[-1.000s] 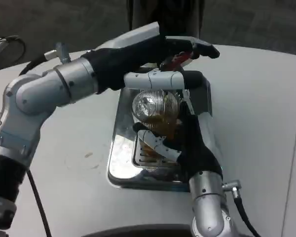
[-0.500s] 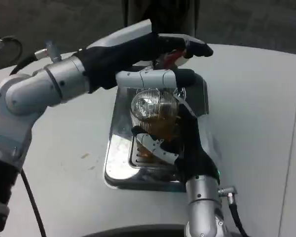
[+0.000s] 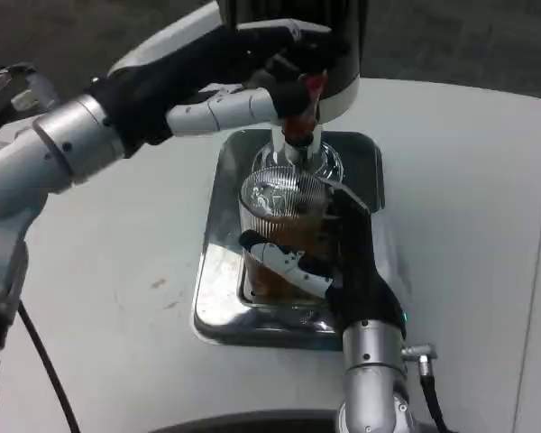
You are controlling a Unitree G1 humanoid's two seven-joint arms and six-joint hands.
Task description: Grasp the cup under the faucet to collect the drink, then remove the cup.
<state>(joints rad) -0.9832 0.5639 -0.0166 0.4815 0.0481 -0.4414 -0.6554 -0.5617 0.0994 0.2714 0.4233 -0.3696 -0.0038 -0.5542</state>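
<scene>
One ribbed cup [image 3: 284, 212] of brown drink on one steel tray [image 3: 218, 307]; right hand [image 3: 329, 257] grips it, left hand [image 3: 239, 77] presses the tap [image 3: 302, 113].

Upright ribbed clear cup [image 3: 284, 225] of brown drink beneath the faucet [image 3: 298, 135].

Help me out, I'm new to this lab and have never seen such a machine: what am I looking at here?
This is a humanoid robot's own view, from a camera on its head or chest, looking down at a white table. The two silver arms are its own. Its right hand grips a clear ribbed cup holding brown drink; the cup stands on a shiny metal drip tray. Its left hand reaches across to the red tap lever of the drink dispenser above the cup; whether it presses the lever is hard to tell.
</scene>
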